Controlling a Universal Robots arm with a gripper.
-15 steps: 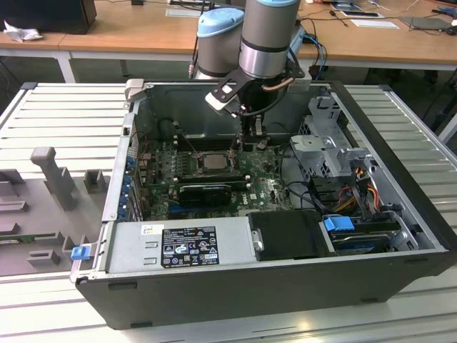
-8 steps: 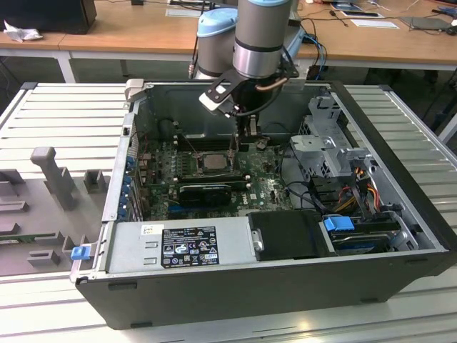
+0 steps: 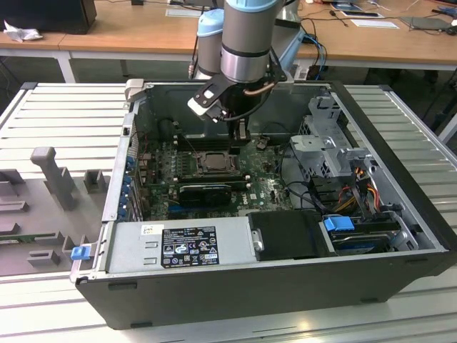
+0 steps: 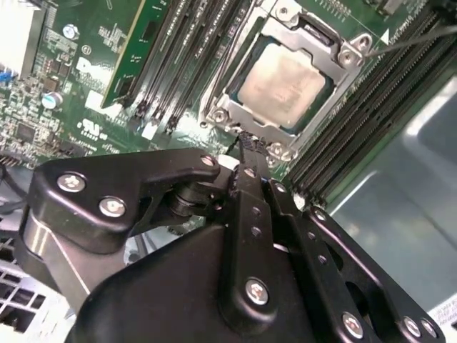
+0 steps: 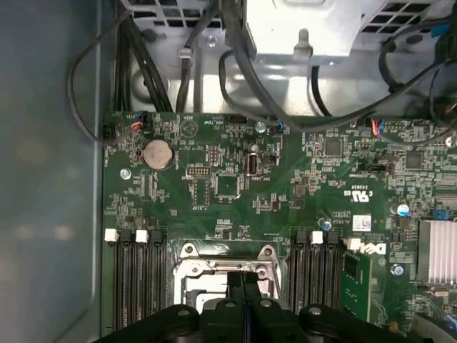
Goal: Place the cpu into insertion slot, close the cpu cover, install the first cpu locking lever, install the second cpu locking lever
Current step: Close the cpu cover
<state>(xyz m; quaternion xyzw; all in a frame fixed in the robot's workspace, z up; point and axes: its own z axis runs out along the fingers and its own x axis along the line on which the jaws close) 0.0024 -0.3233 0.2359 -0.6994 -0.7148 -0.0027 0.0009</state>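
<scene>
Arm, exterior view: I see it reaching down into the open computer case (image 3: pixel 285 286), with the gripper (image 3: pixel 240 134) low over the green circuit board (image 3: pixel 268 189).
Slot, exterior view: the insertion slot (image 3: pixel 213 163) lies just beside the gripper's tip, toward the exterior view's left, and the long black card (image 3: pixel 206 191) lies next to it.
Cpu, second wrist view: the cpu (image 4: pixel 282 82) sits flat inside the slot, its pale metal top facing up.
Cover, second wrist view: the cpu cover (image 4: pixel 239 64) lies down around the chip, which shows through its square window (I cannot tell whether it is latched).
Gripper, second wrist view: the black fingers (image 4: pixel 248 171) are pressed together with nothing between them. Their tip is at the socket's edge, and I cannot tell whether it touches the metal.
Memory slots, second wrist view: the long black memory slots (image 4: pixel 371 107) run along both sides of the socket.
Gripper, first wrist view: the two fingers meet along a thin seam, right over the socket's metal rim.
Board, first wrist view: a round coin cell (image 5: pixel 158 153) sits on the green board, and black cables (image 5: pixel 235 64) lie beyond its edge.
</scene>
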